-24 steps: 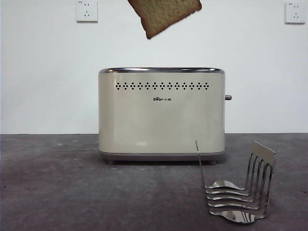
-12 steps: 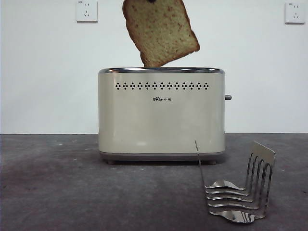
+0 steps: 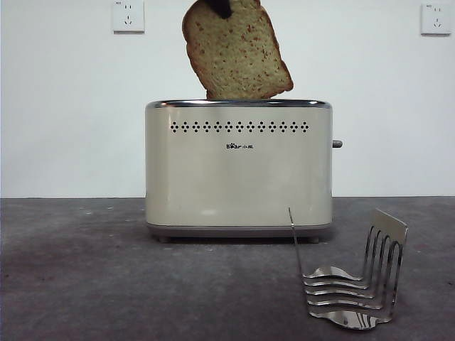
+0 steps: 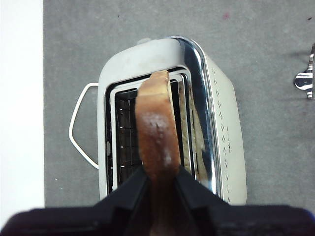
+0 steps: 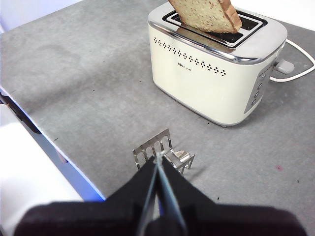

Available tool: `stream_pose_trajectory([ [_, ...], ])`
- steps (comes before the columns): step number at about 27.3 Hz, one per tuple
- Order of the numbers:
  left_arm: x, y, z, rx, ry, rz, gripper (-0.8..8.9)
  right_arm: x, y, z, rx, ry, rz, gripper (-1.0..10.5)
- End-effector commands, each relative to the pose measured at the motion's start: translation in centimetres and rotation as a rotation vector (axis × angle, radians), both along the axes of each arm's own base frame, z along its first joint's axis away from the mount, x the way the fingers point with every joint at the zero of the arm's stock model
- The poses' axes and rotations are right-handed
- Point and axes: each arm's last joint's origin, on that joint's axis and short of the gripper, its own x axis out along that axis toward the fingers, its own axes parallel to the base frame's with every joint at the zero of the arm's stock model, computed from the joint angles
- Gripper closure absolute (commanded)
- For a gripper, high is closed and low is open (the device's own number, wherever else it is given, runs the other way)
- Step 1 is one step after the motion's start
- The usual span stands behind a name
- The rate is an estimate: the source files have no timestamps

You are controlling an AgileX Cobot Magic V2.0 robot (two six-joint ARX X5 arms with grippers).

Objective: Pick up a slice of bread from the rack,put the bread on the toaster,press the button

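Bread slice, pinched by the left gripper, is sinking lower, its corner now entering the toaster slot. Right gripper is waiting, fingers pressed together, above the rack; the button press is coming next.

Brown wholegrain bread slice: top cut off by front view's edge, lowest corner hidden behind cream boxy toaster's chrome rim.

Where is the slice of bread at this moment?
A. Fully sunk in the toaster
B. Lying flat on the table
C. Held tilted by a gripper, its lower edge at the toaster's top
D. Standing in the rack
C: the left gripper grips the slice of bread, tilted, its lower edge at the toaster's top slots.
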Motion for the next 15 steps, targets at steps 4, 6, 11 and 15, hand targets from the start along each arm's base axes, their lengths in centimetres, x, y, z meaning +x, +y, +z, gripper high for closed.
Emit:
stream_pose_trajectory([
  [4, 1.0, 0.0, -1.0, 0.045, 0.012, 0.013, 8.23, -0.1, 0.0, 0.2, 0.015, -0.011, 0.000, 9.5],
  [6, 1.4, 0.1, -1.3, 0.049, 0.016, 0.021, 8.23, -0.1, 0.0, 0.2, 0.015, -0.012, 0.000, 9.5],
  [11, 2.1, -0.3, -2.3, 0.084, 0.027, 0.014, 8.23, -0.1, 0.0, 0.2, 0.015, -0.012, 0.000, 9.5],
  [15, 2.8, -0.9, -3.3, 0.103, 0.033, 0.008, 8.23, -0.1, 0.0, 0.2, 0.015, -0.012, -0.001, 9.5],
])
